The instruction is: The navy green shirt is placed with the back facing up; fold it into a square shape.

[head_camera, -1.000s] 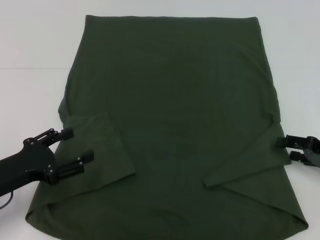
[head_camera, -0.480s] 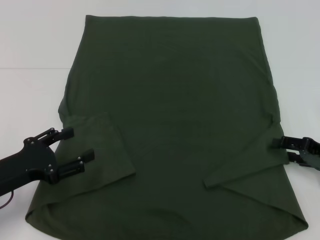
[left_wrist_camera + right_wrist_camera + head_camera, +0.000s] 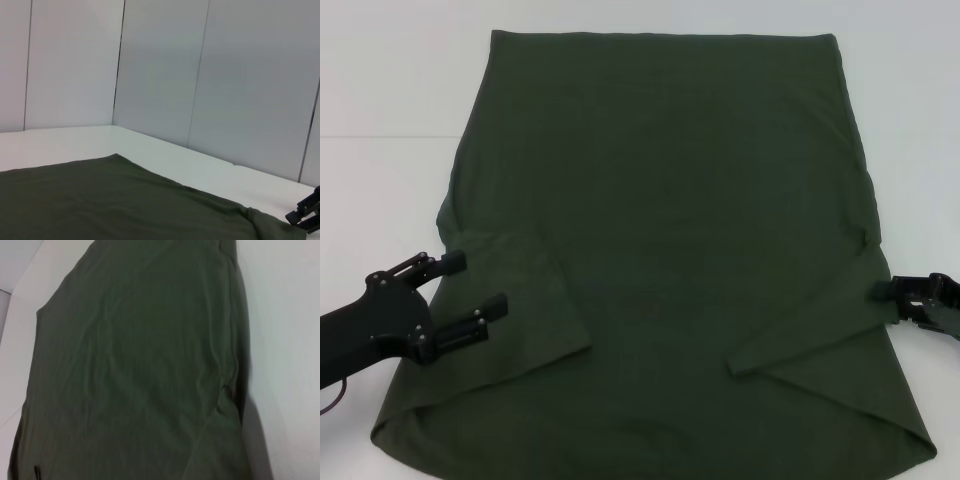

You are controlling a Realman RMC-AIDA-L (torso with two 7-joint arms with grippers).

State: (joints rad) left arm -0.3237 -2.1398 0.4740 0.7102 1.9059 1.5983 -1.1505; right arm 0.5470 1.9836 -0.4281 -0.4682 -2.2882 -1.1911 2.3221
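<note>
The navy green shirt [image 3: 670,200] lies flat on the white table, plain back up, with both sleeves folded inward over the body. My left gripper [image 3: 477,284] is open and empty, over the folded left sleeve [image 3: 520,300] at the shirt's left edge. My right gripper [image 3: 892,302] is closing and empty, at the shirt's right edge beside the folded right sleeve [image 3: 820,320]. The shirt fills the right wrist view [image 3: 140,370] and the lower part of the left wrist view [image 3: 100,200], where the right gripper [image 3: 306,214] shows far off.
White table [image 3: 390,120] surrounds the shirt on the left, right and far side. Grey wall panels [image 3: 200,75] stand behind the table in the left wrist view. The shirt's near edge reaches the bottom of the head view.
My right gripper has barely moved at the shirt's edge. My left gripper has barely shifted. The shirt has not moved.
</note>
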